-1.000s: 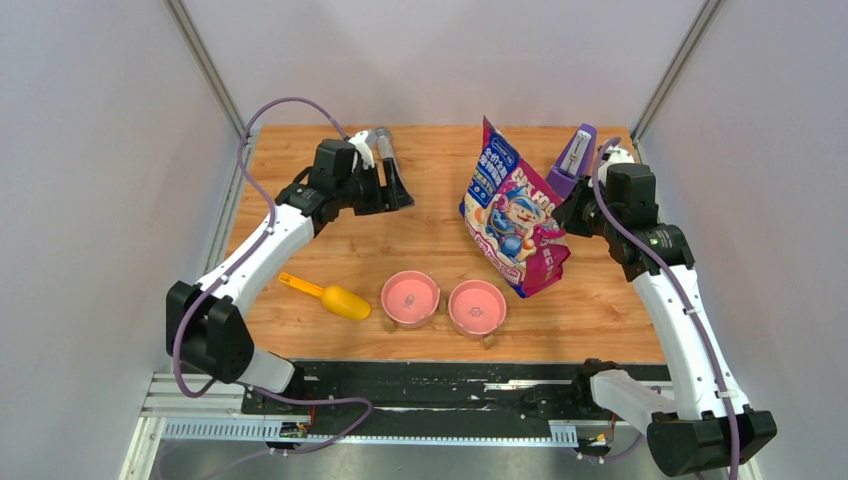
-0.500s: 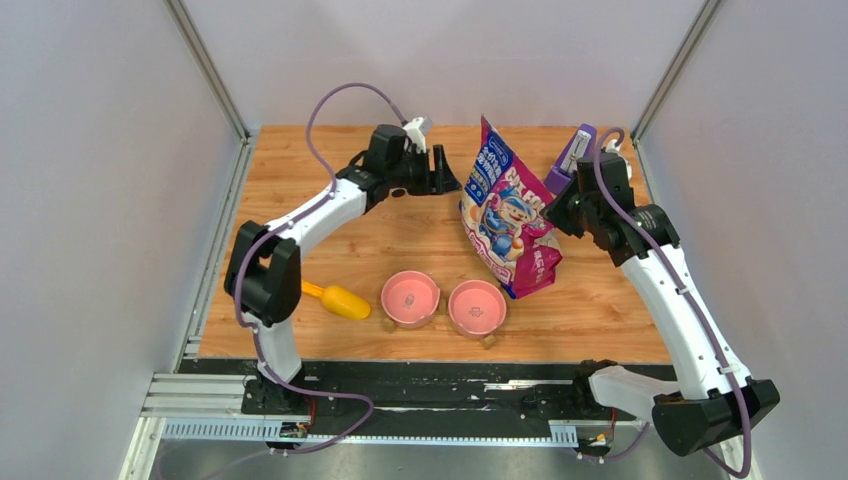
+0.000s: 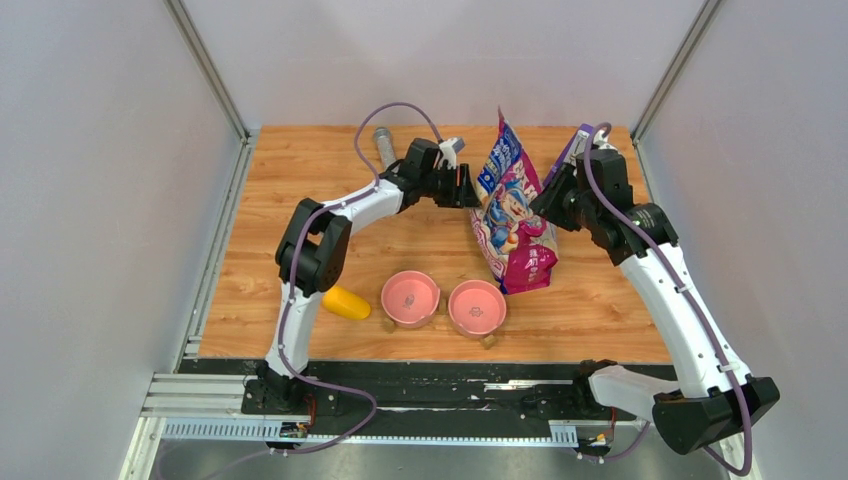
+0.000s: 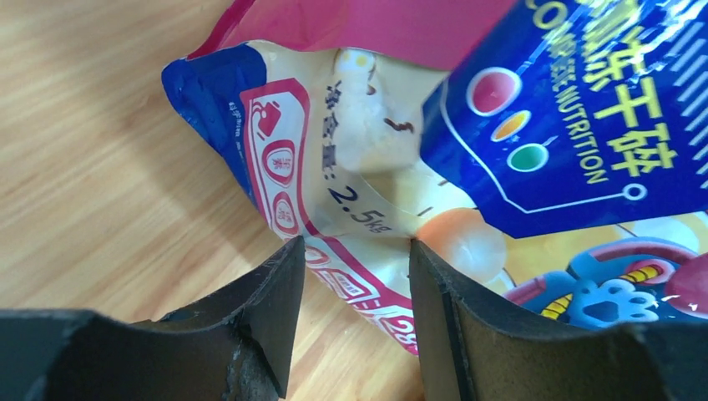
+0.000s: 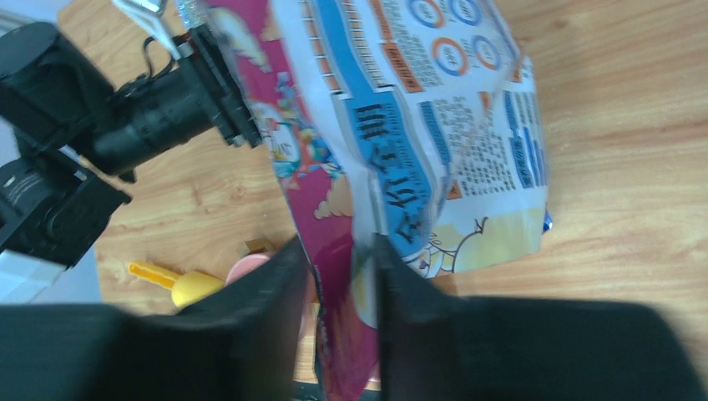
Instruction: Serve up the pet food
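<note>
No kibble shows; it is hidden inside the glossy purple-pink cartoon-cat bag, which stands on edge at the back middle of the table. My right gripper is opening at the bag's right edge; in the right wrist view the bag runs between its fingers. My left gripper is open at the bag's left side. In the left wrist view its fingertips sit at the bag's lower corner, not closed on it. Two empty pink bowls sit near the front.
A yellow scoop lies left of the bowls, partly under the left arm, and shows in the right wrist view. A grey cylinder lies at the back left. A purple object stands behind the right wrist. Walls enclose the table.
My left arm swung right from the back left of the table to the bag's left side. My right gripper turned the bag more upright and edge-on.
</note>
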`<state>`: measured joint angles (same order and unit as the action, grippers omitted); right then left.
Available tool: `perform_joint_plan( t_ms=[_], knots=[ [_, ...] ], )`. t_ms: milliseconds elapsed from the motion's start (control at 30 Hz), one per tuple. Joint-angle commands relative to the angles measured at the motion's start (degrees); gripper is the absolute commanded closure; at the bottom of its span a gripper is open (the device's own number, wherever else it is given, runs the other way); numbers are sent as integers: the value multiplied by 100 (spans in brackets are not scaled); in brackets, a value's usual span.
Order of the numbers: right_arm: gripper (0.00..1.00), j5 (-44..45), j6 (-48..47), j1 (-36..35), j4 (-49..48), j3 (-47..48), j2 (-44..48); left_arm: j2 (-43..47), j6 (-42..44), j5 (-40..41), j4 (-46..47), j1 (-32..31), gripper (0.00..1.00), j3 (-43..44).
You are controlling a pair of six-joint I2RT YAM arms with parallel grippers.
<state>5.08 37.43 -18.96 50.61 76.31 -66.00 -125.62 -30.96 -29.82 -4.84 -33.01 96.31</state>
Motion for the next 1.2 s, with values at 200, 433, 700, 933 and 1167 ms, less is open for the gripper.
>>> perform_joint_plan(
  t_ms=[200, 433, 700, 933, 1167],
  knots=[
    [28, -1073, -929, 557, -340, 1011, -51, 553, -93, 60, 129, 317, 40, 584],
    [49, -1836, -826, 1166, -421, 1466, -449, 1304, -338, -254, -494, 462, 29, 1130],
    [73, -2241, -795, 1355, -730, 1130, -619, 1321, -1704, -1112, 414, 178, 29, 1308],
    [75, -2394, -902, 1408, -896, 822, -706, 1245, -2095, -1158, 802, -17, 28, 1412],
    [77, -2525, -983, 1407, -1077, 470, -647, 997, -2336, -1535, 1110, -142, 28, 1547]
  ],
)
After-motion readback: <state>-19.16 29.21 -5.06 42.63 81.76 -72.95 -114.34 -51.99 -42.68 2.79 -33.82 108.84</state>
